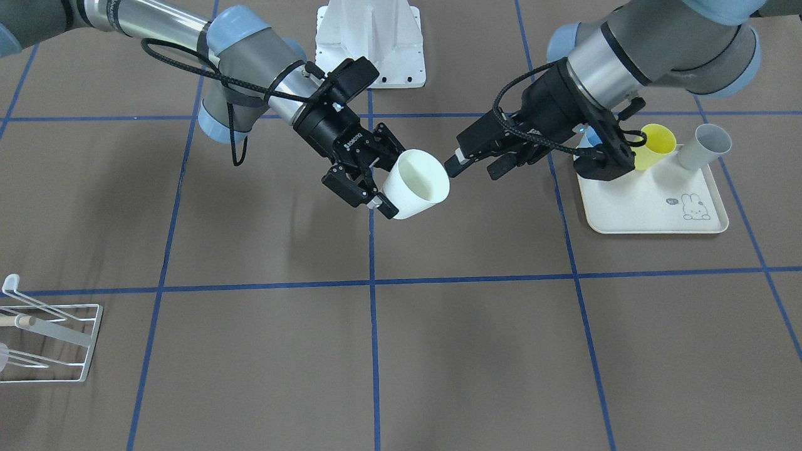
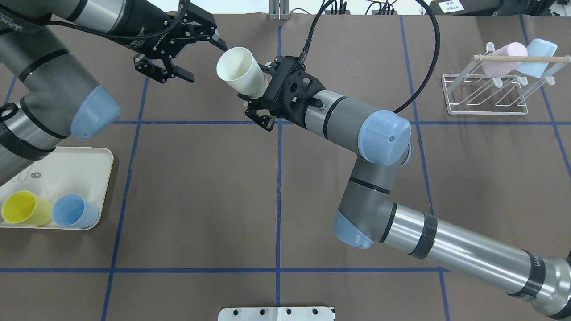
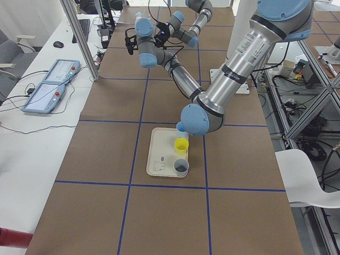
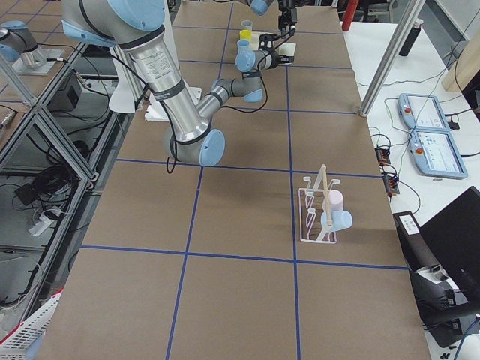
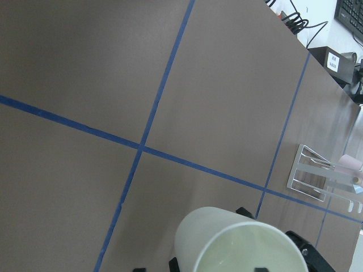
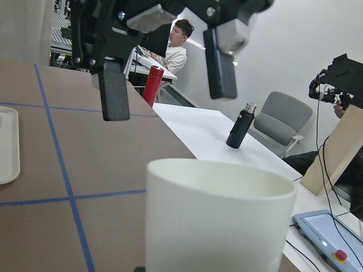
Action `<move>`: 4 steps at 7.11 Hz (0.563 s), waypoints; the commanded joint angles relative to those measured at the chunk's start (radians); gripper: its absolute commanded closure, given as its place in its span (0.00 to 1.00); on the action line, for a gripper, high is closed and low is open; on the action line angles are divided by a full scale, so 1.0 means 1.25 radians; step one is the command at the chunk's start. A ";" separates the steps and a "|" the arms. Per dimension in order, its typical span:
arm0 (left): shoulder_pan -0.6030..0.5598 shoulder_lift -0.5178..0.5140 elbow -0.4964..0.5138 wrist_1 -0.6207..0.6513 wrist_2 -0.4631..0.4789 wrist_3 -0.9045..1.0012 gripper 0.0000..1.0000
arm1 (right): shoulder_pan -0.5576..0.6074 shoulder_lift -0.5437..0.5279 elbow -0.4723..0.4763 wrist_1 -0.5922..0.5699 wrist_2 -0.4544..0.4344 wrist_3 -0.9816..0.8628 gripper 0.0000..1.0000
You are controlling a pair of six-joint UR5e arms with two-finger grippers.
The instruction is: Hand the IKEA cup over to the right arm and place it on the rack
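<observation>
Holding white IKEA cup (image 1: 418, 185) mid-air over centre of table (image 2: 196, 187), clamped low on its base betw. fingers of right gripper (image 1: 383, 180). From overhead, lying tilted: base at approx 4 o'clock, mouth at 10 o'clock, aimed at left gripper (image 2: 203, 61). On that left side, spread wide and grasping nothing, just off the rim w/o touching. Reads as handover done, w/ placing to come. Next: carry to rack (image 2: 488, 113), well apart at approx 3 o'clock of cup in overhead view, on the carrying arm's own side. Prob. needs a wrist turn to bring mouth down over a prong. Already hanging there: pink cup (image 2: 504, 62) and blue cup (image 2: 539, 51), toward its 3 o'clock end. Looks free at 9 o'clock end, tho wires too thin to be sure. Worth backing clear of the spread left fingers first.
</observation>
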 commanded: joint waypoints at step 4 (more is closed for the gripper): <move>-0.045 0.147 -0.003 0.000 0.010 0.236 0.00 | 0.165 -0.115 0.093 -0.255 0.074 -0.166 0.84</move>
